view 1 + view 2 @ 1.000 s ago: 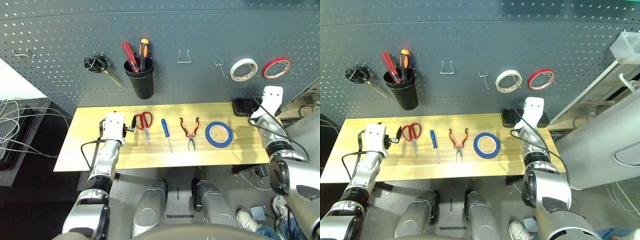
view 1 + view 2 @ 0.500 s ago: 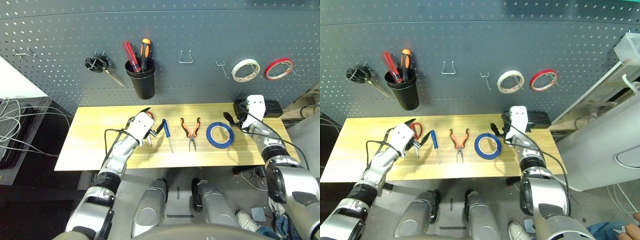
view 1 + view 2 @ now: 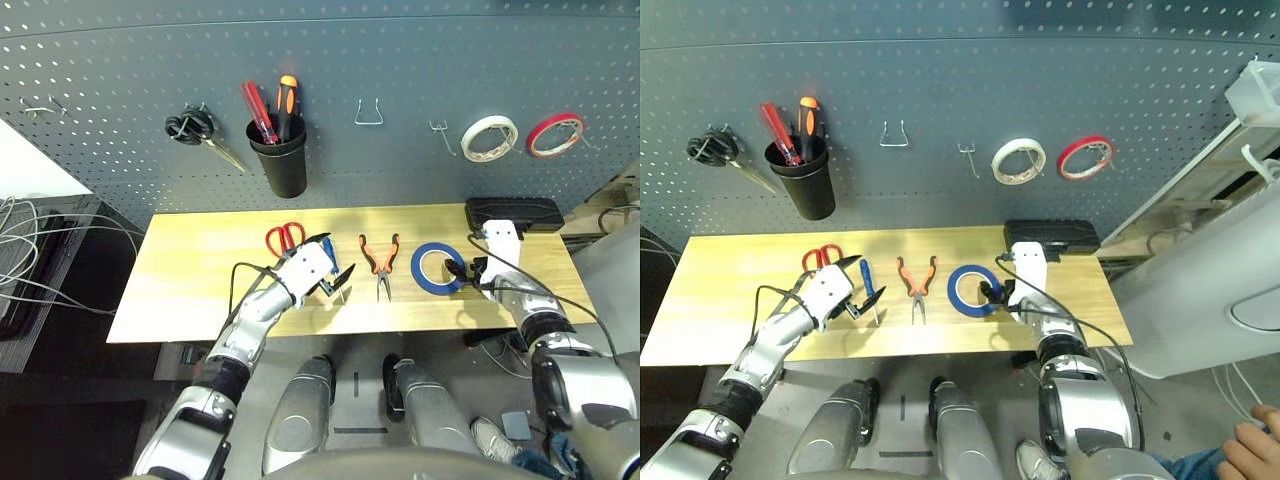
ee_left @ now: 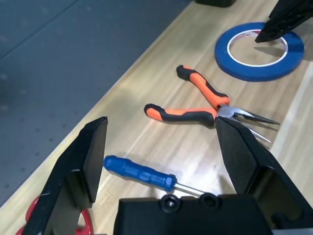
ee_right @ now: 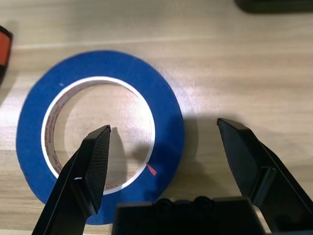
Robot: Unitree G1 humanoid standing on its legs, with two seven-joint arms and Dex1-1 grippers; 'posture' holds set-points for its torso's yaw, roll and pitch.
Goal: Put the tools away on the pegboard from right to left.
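On the pale wooden tabletop (image 3: 180,290), in a row left to right: red-handled scissors (image 3: 284,237), small blue-handled screwdriver (image 4: 139,171), orange-and-black-handled pliers (image 3: 380,263), flat blue tape roll (image 3: 432,268). Right gripper (image 5: 164,142) low over the tape's right edge, jaws spread wide, one finger above the hole, one outside the ring, gripping nothing. Left gripper (image 3: 333,276) over the screwdriver, jaws likewise spread, empty. Behind, dark grey perforated pegboard (image 3: 400,60) with black cup (image 3: 280,160).

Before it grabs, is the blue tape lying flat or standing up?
Flat: the blue tape lies ring-up on the table.
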